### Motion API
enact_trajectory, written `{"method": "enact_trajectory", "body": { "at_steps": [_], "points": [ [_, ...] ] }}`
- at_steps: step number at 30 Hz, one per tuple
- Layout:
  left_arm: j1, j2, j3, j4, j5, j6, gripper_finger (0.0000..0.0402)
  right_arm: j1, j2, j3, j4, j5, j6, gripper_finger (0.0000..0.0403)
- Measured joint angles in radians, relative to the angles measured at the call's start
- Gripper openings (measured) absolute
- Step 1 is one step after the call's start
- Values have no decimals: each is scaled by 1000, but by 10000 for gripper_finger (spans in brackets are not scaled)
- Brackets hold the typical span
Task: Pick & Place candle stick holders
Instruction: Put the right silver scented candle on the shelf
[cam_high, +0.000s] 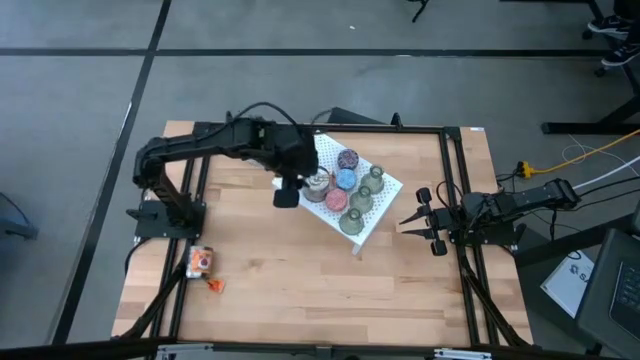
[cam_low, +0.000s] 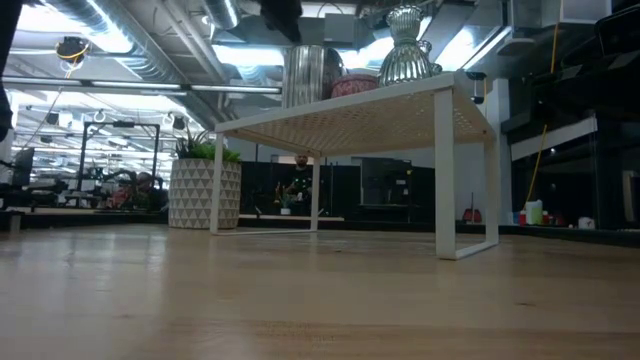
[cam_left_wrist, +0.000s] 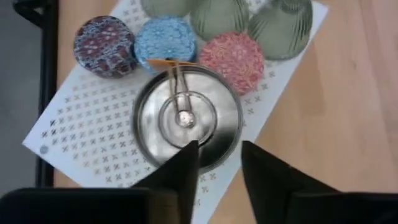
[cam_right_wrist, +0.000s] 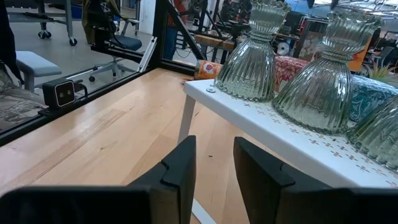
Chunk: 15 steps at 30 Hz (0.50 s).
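Fingers (cam_left_wrist: 186, 165) of the left gripper (cam_left_wrist: 217, 163) stand apart just above the silver holder (cam_left_wrist: 186, 118) on the white perforated stand (cam_left_wrist: 93, 124) — likely a pick or a fresh release; cannot tell which. Next move calls for a straight vertical path. Beyond it sit purple (cam_left_wrist: 104, 37), blue (cam_left_wrist: 165, 38), pink (cam_left_wrist: 232, 55) and green holders (cam_left_wrist: 219, 15). Right gripper (cam_high: 428, 222) waits open beside the stand — idle.

On the white stand (cam_left_wrist: 81, 134) sat a shiny silver holder (cam_left_wrist: 186, 118) at its near edge, open side up. Beside it stood a purple (cam_left_wrist: 104, 37), a blue (cam_left_wrist: 165, 38) and a pink holder (cam_left_wrist: 231, 55), touching. Ribbed olive-green bells (cam_left_wrist: 281, 25) lined the far edge.
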Motion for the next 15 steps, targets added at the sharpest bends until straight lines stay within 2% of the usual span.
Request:
{"method": "enact_trajectory", "body": {
  "at_steps": [7,11,15],
  "points": [
    [-39,49,-1,-1,-107,48,192,0,0,0,0,0,0,112],
    [-42,64,-2,-3,-111,63,206,0,0,0,0,0,0,112],
    [-42,59,-2,-3,-104,63,204,0,0,0,0,0,0,112]
  ]
}}
